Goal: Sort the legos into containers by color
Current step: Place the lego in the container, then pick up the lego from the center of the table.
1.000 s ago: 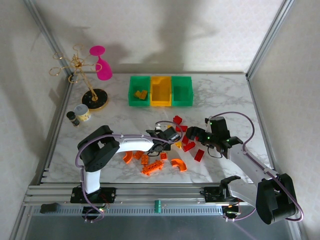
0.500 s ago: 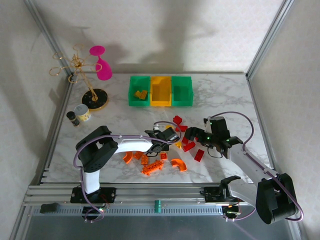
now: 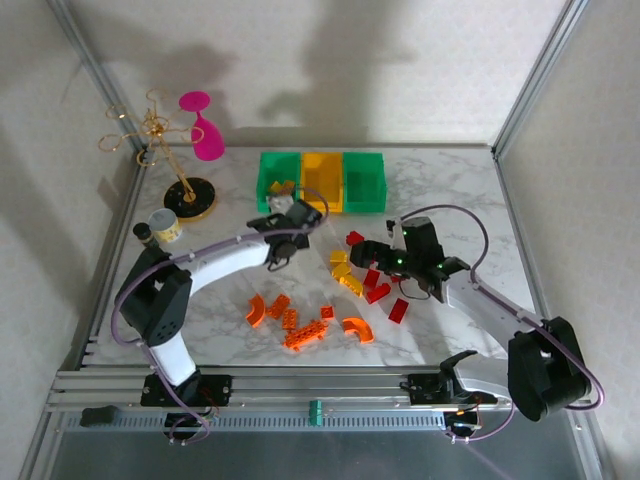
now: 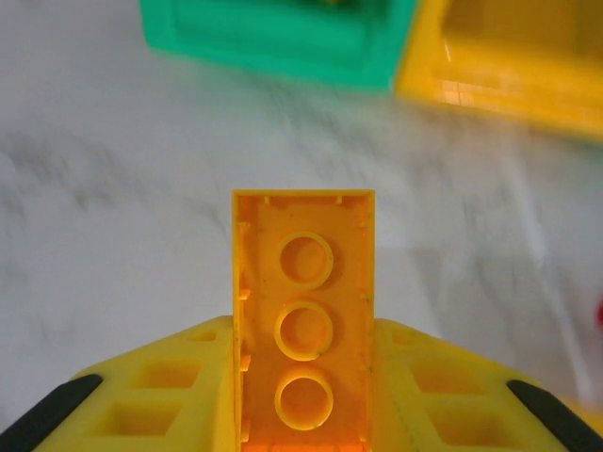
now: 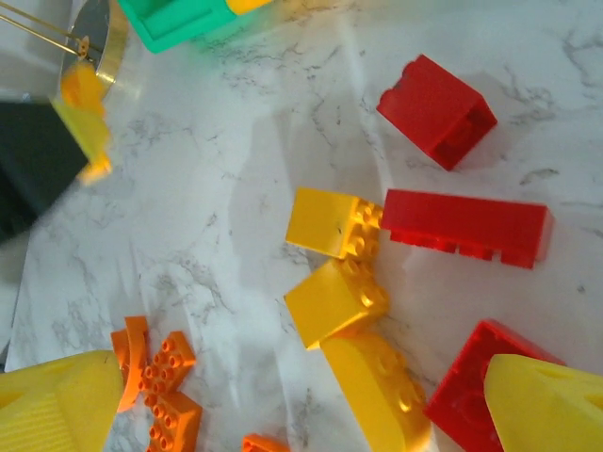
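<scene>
Lego brick (image 4: pixel 303 344), yellow plastic, hollow three-ringed underside

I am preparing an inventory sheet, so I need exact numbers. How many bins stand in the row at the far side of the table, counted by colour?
green bins: 2
yellow-orange bin: 1
total: 3
</scene>
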{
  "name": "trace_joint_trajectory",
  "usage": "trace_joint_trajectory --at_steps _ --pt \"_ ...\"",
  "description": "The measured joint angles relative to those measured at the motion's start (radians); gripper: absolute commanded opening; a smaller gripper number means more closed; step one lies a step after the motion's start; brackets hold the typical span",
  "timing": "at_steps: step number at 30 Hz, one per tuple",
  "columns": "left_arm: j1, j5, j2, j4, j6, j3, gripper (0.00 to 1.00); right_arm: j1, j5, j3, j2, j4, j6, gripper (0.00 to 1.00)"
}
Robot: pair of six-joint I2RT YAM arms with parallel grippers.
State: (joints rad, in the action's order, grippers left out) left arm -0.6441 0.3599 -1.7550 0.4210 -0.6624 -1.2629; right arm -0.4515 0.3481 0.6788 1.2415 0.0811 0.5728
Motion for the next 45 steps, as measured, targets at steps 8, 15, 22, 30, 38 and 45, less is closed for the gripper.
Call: trace_joint_trajectory --at_steps 8,15,22,30,38,45 --pt "0.177 0.000 -0.278 -0.051 0.102 -0.376 0.29 -0.006 -0.028 0.084 0.082 -0.035 0.000 0.99" --pt "0.237 -0.014 -0.527 -0.033 0.167 -0.674 0.47 -0.006 -0.035 0.142 0.127 -0.040 0.000 0.99" --pt "0.237 -0.079 -0.542 0.008 0.188 -0.715 0.52 -0.005 -0.041 0.164 0.129 -0.033 -0.005 0.99" --pt "0.172 -0.193 -0.222 -0.021 0.163 -0.359 0.56 0.064 -0.043 0.103 0.041 0.023 -0.004 0.99" --pt "-0.058 -0.216 0.026 -0.053 0.088 -0.106 0.60 0.170 -0.048 0.004 -0.078 0.130 -0.028 0.99" --pt "-0.225 -0.207 0.017 -0.029 -0.016 -0.003 0.69 0.266 -0.028 -0.045 -0.111 0.176 -0.053 0.99"
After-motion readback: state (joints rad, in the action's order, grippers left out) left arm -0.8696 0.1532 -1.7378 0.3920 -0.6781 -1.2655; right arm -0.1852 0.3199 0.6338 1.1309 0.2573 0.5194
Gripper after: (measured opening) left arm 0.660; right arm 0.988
